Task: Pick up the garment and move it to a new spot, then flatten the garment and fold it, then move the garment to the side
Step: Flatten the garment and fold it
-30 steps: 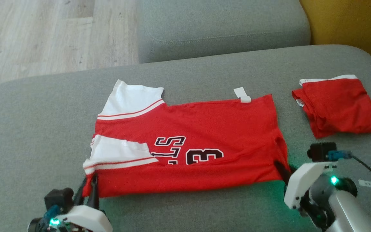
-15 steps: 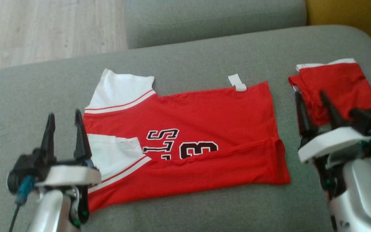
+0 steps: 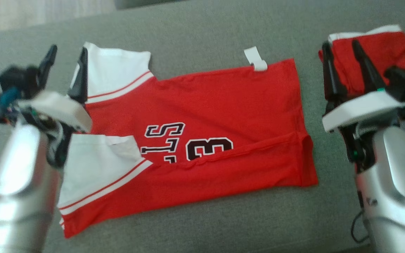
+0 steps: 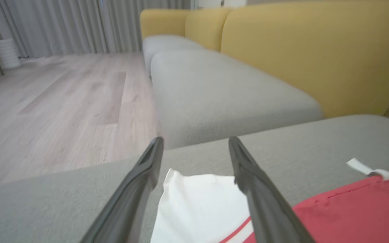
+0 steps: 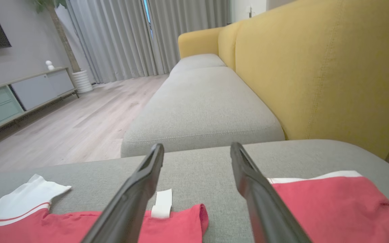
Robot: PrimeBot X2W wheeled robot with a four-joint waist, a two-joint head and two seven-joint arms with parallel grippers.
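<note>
The garment (image 3: 202, 140), a red jersey with white sleeves and black lettering, lies spread on the grey cushion (image 3: 195, 31), its near edge folded up over the lettering. My left gripper (image 3: 67, 54) hovers open above the far white sleeve (image 4: 201, 206), nothing between its fingers. My right gripper (image 3: 341, 49) stands open off the jersey's right edge, in front of a second red folded garment (image 3: 374, 56). In the right wrist view the open fingers (image 5: 137, 189) frame bare cushion between the jersey's white tag (image 5: 162, 202) and the folded red garment (image 5: 329, 206).
The grey cushion ends at a gap with another grey seat (image 5: 201, 111) beyond it. A yellow sofa back (image 5: 316, 77) rises on the right. Wooden floor (image 4: 52, 108) lies past the cushion's far left edge, with a low cabinet (image 5: 15, 98) and curtains beyond.
Both grippers let go of the jersey's near edge, opened, and rose away from it toward the far side. The head camera tilted down, shifting the whole picture.
</note>
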